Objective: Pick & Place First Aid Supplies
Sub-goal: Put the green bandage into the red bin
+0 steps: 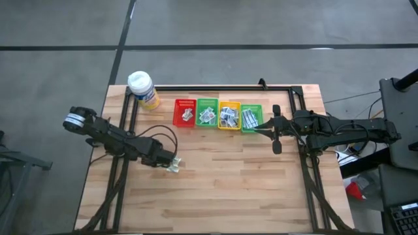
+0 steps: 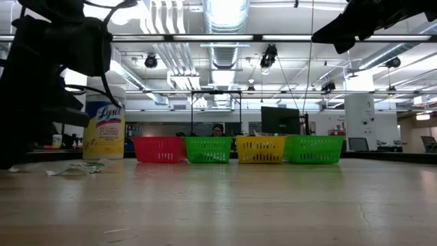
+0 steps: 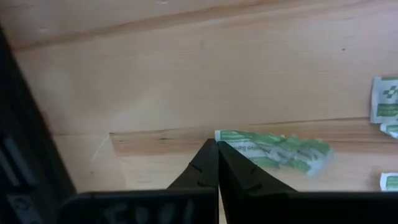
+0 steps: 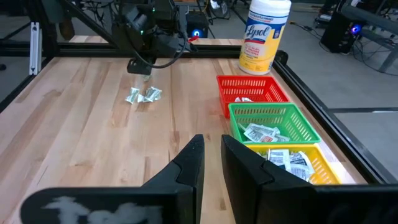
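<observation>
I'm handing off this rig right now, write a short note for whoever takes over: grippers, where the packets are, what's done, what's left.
Left gripper: shut, low over the table at the loose packets, its tips at the edge of one; whether it grips it is unclear.
Right gripper: slightly open, empty, hovering by the right-hand green basket.
Done: packets already lie in the red basket, middle green basket, yellow basket and the right-hand green one.
Left: a few packets on the table near the left gripper to be placed in the baskets.
</observation>
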